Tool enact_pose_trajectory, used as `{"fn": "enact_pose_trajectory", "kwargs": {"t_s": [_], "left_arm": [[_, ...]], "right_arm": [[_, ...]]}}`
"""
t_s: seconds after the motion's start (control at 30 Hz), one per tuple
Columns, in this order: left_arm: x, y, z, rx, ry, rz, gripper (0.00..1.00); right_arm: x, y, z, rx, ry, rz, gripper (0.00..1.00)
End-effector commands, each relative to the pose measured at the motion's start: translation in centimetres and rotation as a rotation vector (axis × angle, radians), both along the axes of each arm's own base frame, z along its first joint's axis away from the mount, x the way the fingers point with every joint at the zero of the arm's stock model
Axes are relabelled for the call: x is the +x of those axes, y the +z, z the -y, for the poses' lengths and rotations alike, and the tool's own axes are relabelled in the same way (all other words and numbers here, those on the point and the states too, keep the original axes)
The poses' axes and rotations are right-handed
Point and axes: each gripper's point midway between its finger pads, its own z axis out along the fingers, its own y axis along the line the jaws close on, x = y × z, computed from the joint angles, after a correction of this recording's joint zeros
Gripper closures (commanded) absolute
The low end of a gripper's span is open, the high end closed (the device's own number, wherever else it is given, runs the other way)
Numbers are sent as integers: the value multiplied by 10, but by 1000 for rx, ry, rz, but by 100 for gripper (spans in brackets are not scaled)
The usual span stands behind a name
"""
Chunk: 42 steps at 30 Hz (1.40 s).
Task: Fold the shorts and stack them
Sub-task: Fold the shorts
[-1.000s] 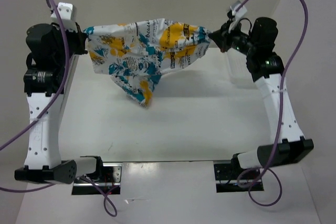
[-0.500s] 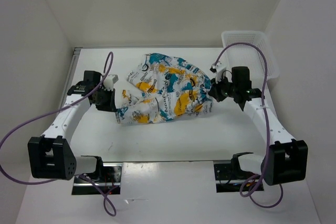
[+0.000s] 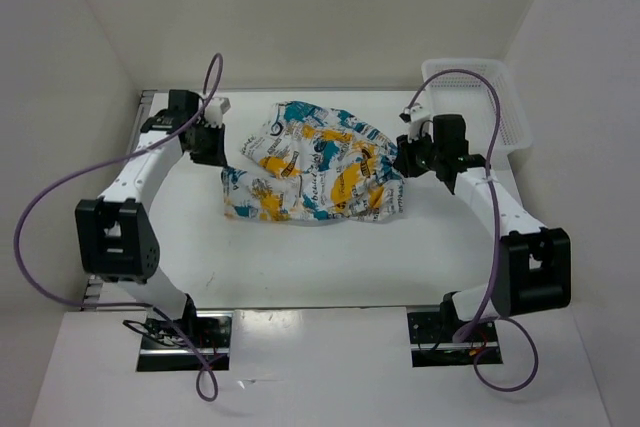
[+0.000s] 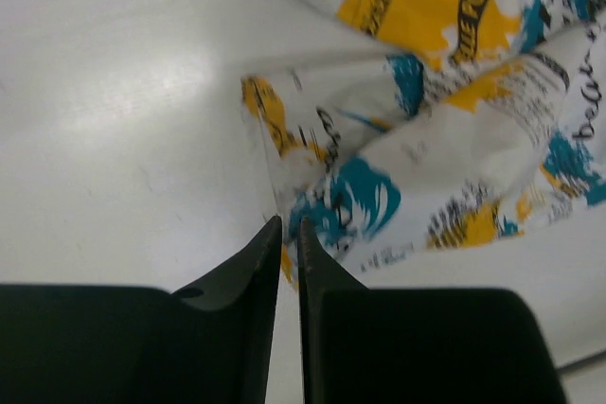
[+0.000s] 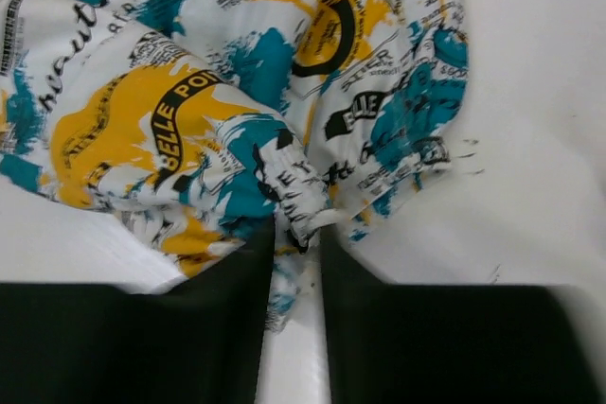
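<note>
Shorts (image 3: 315, 172) lie crumpled mid-surface (image 3: 300, 257), thin, limp and crinkly by my reading, so I'd take hem corners; right gripper (image 5: 298, 234) jaws are letting go of a bunched edge, left gripper (image 4: 289, 224) jaws look closed on a thin corner.

Shorts (image 3: 315, 162) ctr of table (image 3: 300, 257); basket (image 3: 500, 107) back-R.
</note>
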Motion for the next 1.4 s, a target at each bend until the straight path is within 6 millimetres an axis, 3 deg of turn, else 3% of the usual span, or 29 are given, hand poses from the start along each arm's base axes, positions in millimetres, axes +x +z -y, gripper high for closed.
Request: {"fn": "enact_pose_trajectory", "kwargs": {"t_s": [0.0, 0.03, 0.1, 0.17, 0.2, 0.27, 0.33, 0.4, 0.47, 0.53, 0.7, 0.83, 1.03, 1.2, 1.37], "left_arm": [[34, -23, -3, 25, 11, -70, 81], [30, -31, -3, 27, 10, -125, 79], [28, -33, 9, -68, -28, -172, 74], [17, -30, 12, -129, -40, -165, 70], [14, -19, 12, -128, -43, -118, 66], [-5, -29, 12, -129, -41, -145, 60], [-18, -32, 12, -130, -39, -175, 56], [-36, -34, 10, -151, -28, -212, 53], [-50, -29, 8, -182, -21, -213, 52], [-69, -41, 10, -207, -18, -256, 50], [-77, -70, 16, -242, -22, -348, 49], [-73, -80, 19, -266, -26, -390, 47], [-79, -98, 19, -218, -26, -465, 45], [-75, -97, 21, -227, -29, -469, 45], [-85, -97, 7, -188, 11, -499, 44]], "right_arm": [[43, 36, 5, 15, -77, 126, 60], [46, 36, 7, 8, -89, 129, 39], [53, 45, 3, 9, -69, 139, 14], [52, 56, -1, 23, -48, 135, 9], [48, 58, -6, 27, -1, 130, 9], [30, 52, -12, 12, 81, 41, 9], [5, 26, -13, -23, 163, -106, 13], [-7, 16, -10, -53, 194, -161, 20], [-23, -9, -4, -87, 199, -226, 27], [-34, -26, 1, -98, 182, -268, 30], [-38, -47, -3, -70, 180, -310, 35], [-27, -45, 14, -5, 82, -318, 35], [-23, -61, 26, 50, 41, -358, 35], [-22, -74, 17, 103, 65, -396, 35], [-21, -88, 13, 141, 49, -425, 35]]}}
